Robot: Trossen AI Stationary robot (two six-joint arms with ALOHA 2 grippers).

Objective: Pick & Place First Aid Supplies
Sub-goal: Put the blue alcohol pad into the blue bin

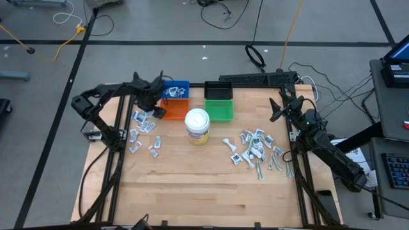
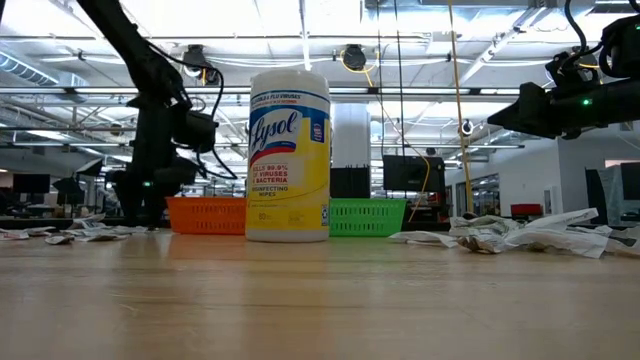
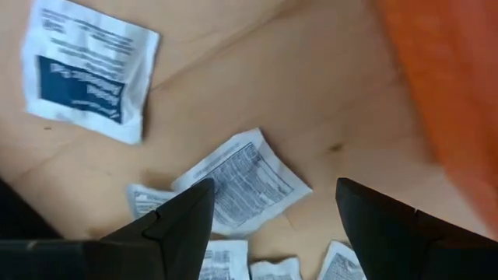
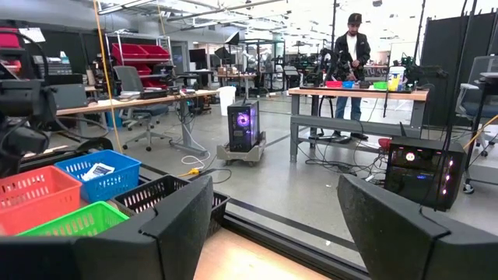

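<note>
Left gripper (image 3: pixel 268 225): fingers spread, empty, low over table (image 1: pixel 204 185). Directly beneath, printed packet (image 3: pixel 243 180); more packets (image 1: pixel 143 131) scattered close by; orange bin (image 1: pixel 176 109) just beside. Right gripper (image 1: pixel 279 107): fingers apart, empty, raised. Near it, second heap of packets (image 1: pixel 254 148). Jar (image 1: pixel 197 125) between heaps.

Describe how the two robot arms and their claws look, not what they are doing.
Both arms are dark, slim and jointed, with black cables along them. The left claw has two broad, flat, matte dark fingers tapering to blunt tips. The right claw has the same wedge-shaped pair. A small green light glows on the right arm near its wrist.
</note>
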